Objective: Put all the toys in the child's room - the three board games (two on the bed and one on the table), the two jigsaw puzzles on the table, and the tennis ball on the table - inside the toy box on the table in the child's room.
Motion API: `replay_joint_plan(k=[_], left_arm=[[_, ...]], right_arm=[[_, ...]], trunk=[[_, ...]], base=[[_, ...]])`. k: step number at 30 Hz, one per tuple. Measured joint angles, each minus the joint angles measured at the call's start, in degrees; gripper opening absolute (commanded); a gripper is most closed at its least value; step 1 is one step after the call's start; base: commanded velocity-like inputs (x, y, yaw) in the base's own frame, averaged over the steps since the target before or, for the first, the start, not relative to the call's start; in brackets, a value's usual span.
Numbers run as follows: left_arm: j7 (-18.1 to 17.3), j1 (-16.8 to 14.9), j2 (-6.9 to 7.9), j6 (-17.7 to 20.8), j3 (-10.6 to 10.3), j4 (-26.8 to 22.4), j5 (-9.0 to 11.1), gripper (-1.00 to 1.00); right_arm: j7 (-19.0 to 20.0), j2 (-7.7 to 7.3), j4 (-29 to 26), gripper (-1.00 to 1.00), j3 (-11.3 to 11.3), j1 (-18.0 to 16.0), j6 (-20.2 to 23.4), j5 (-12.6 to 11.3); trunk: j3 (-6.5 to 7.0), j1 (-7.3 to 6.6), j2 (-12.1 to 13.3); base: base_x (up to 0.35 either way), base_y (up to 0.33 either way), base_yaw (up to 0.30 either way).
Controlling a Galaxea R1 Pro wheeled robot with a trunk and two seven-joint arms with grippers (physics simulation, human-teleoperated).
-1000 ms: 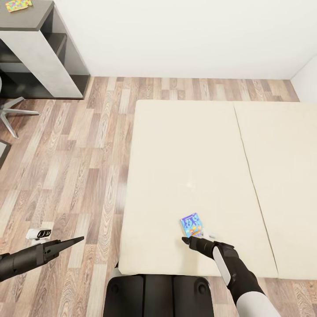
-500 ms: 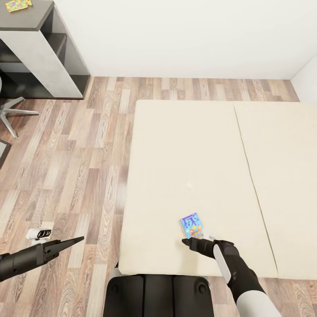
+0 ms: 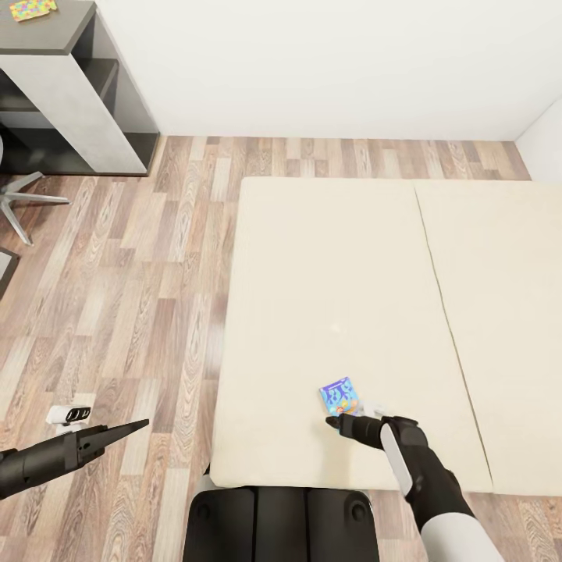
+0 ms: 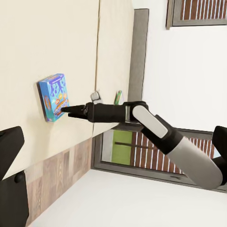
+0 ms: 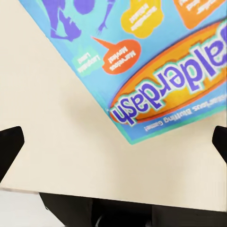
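Observation:
A blue board game [image 3: 339, 396] with colourful lettering lies flat on the cream bed [image 3: 328, 265], near its front edge. My right gripper [image 3: 334, 423] hovers just short of the game's near edge. In the right wrist view the game [image 5: 156, 56] sits close ahead and the black fingertips [image 5: 10, 142] stand wide apart with nothing between them. The left wrist view has the same game [image 4: 53, 97] and my right gripper [image 4: 66, 110] pointing at it. My left gripper [image 3: 139, 425] hangs open over the floor, left of the bed. One jigsaw puzzle [image 3: 33, 8] lies on the table [image 3: 74, 94], on its dark shelf section.
Wood-plank floor [image 3: 140, 273] runs between the bed and the table. A chair's star base [image 3: 23, 199] stands at the far left. A small white camera is mounted on my left arm. A small white camera is mounted on my right arm.
My right arm has edged slightly to the right and forward, towards the blue game. The left arm and the view have not moved.

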Motion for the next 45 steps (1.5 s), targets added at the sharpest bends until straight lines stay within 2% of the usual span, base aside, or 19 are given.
replay_joint_plan(k=[6, 13, 22, 35, 45], left_arm=[[0.00, 0.00, -0.01, 0.00, 0.00, 0.00, 0.00, 1.00], [0.00, 0.00, 0.06, 0.01, 0.28, 0.00, 0.00, 1.00], [0.00, 0.00, 0.09, -0.02, 0.50, 0.00, 0.00, 1.00], [0.00, 0.00, 0.16, 0.00, 0.62, 0.14, 0.01, 1.00], [0.00, 0.00, 0.16, -0.05, 0.69, 0.31, 0.01, 1.00]], right_arm=[[-2.63, -0.01, -2.13, 1.00, -0.02, -0.01, 0.61, 0.01], [-5.62, -0.01, -4.68, 1.00, -0.16, -0.08, 3.39, 0.00], [-6.30, -0.05, -8.25, 1.00, -0.13, -0.16, 4.06, 0.08], [-6.90, -0.61, -8.94, 1.00, -0.14, -0.25, 3.37, 0.11], [-6.39, -0.95, -8.76, 1.00, -0.10, -0.24, 0.07, -0.03]], trunk=[[0.00, 0.00, 0.00], [0.00, 0.00, 0.00], [0.00, 0.00, 0.00], [0.00, 0.00, 0.00], [0.00, 0.00, 0.00]], base=[[0.000, 0.000, 0.000], [0.000, 0.000, 0.000], [0.000, 0.000, 0.000], [0.000, 0.000, 0.000], [0.000, 0.000, 0.000]])
